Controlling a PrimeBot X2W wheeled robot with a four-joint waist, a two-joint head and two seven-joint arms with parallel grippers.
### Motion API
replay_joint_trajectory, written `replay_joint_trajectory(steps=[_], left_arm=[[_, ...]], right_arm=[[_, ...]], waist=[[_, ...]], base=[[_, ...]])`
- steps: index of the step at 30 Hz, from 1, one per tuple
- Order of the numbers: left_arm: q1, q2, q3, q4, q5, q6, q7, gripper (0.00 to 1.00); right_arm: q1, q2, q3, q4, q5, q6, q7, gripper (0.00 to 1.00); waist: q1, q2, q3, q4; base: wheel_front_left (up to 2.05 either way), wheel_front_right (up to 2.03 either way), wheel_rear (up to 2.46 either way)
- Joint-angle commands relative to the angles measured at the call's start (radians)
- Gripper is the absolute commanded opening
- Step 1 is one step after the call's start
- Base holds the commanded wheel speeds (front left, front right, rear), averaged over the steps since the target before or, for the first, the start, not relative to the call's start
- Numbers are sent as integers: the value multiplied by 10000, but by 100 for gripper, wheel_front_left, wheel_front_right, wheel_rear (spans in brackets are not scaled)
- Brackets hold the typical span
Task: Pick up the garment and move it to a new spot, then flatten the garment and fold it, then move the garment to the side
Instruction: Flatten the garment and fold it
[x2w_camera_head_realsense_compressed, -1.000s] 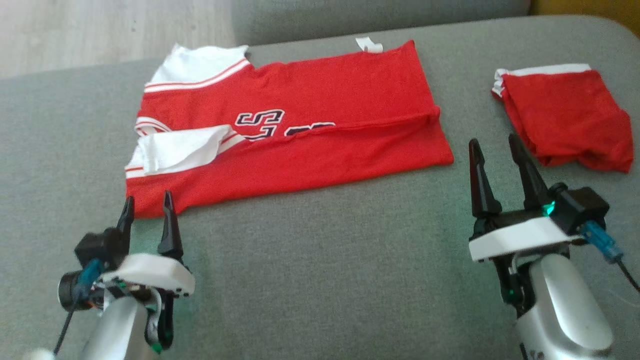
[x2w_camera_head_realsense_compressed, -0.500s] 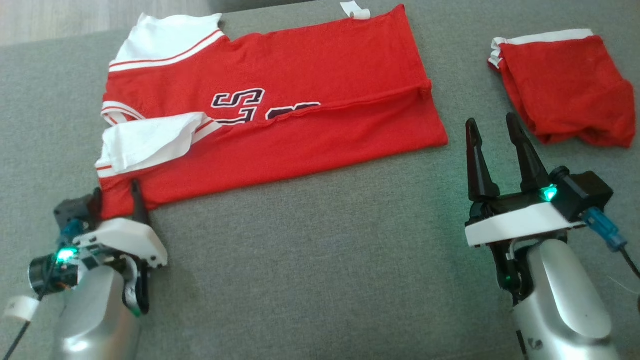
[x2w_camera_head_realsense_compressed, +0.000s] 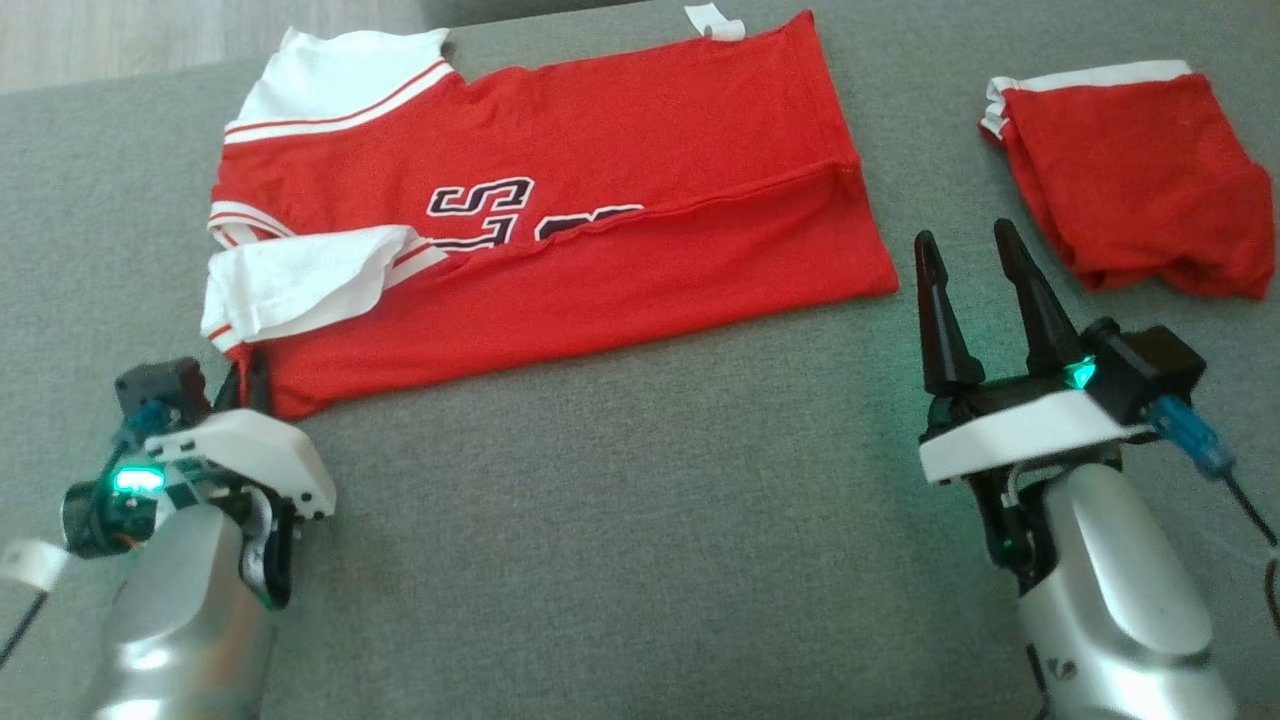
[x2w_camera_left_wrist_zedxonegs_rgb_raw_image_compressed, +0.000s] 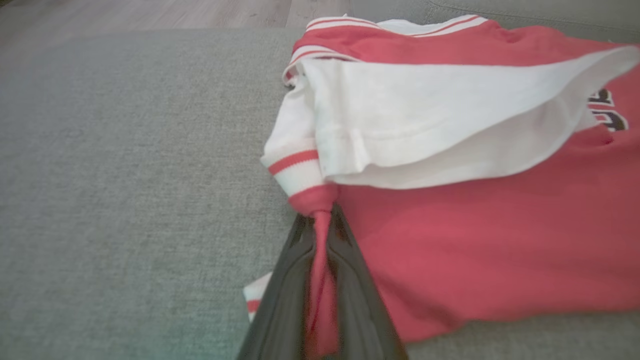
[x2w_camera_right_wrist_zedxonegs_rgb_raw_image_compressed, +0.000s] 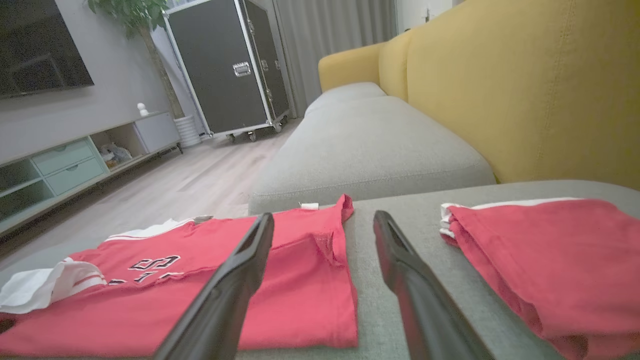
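- Cloth first: you have the red jersey (x2w_camera_head_realsense_compressed: 560, 230) lying flat on the grey seat cushion (x2w_camera_head_realsense_compressed: 620, 520), towards its far edge and left of the middle. It is folded lengthwise, so a fold line cuts through the black lettering.
- At the jersey's left end, a white sleeve (x2w_camera_head_realsense_compressed: 300, 285) lies turned back over the red cloth (red stripes on its cuff).
- Your left gripper (x2w_camera_head_realsense_compressed: 248, 368) sits at the jersey's near-left corner. Its fingers are pinched together with a strip of red cloth squeezed between them, and the left wrist view shows the fabric bunched right at the tips.
- Your right gripper (x2w_camera_head_realsense_compressed: 975, 265) stands over bare cushion just off the jersey's near-right corner. Its fingers are spread wide with nothing between them, and they touch no cloth.
- A second red garment (x2w_camera_head_realsense_compressed: 1130, 180), white-trimmed and folded small, lies near the cushion's right edge. It is apart from the jersey and just beyond the right gripper's tips.
- Behind all this, the right wrist view gives you a yellow backrest (x2w_camera_right_wrist_zedxonegs_rgb_raw_image_compressed: 525, 90), a wooden floor (x2w_camera_right_wrist_zedxonegs_rgb_raw_image_compressed: 190, 185) and a black wheeled case (x2w_camera_right_wrist_zedxonegs_rgb_raw_image_compressed: 225, 65).
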Motion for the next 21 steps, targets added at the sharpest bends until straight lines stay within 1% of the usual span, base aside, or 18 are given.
replay_joint_trajectory(steps=[1,3,4,7,8,10,16,19,20,21], left_arm=[[166,352,147,-69,26,-49,-325,0],[111,346,90,-408,67,-187,-804,0],[111,346,90,-408,67,-187,-804,0],[43,367,-55,-1016,201,-411,-1576,0],[34,377,-133,-1211,258,-502,-1755,0],[12,380,-231,-1579,349,-551,-1984,0],[22,364,-606,-2652,687,-544,-2233,0],[89,312,-805,-2978,793,-522,-2151,0],[116,262,-928,-3120,839,-511,-2064,0],[136,258,-984,-3159,869,-500,-2018,0]], right_arm=[[-474,91,-43,229,-228,-52,151,100],[-716,91,-244,722,-479,-52,520,100],[-716,91,-244,722,-479,-52,520,100],[-1180,91,-487,1549,-698,-52,1305,100],[-1358,91,-526,1849,-794,-52,1581,100],[-1730,91,-580,2436,-700,-52,2052,100],[-2862,91,-561,4503,-297,-52,3194,100],[-3375,91,-643,5666,-377,-52,3667,100],[-3663,91,-580,6301,-247,-52,3813,100],[-3784,91,-493,6556,-202,-52,3815,100]], waist=[[0,0,-98,74],[0,0,-169,153],[0,0,-169,153],[0,0,-227,265],[0,0,-238,306],[0,0,-252,409],[0,0,-226,729],[0,0,-193,886],[0,0,-162,1003],[0,0,-150,1042]], base=[[0,0,0],[0,0,0],[0,0,0],[0,0,0],[0,0,0],[0,0,0],[0,0,0],[0,0,0],[0,0,0],[0,0,0]])
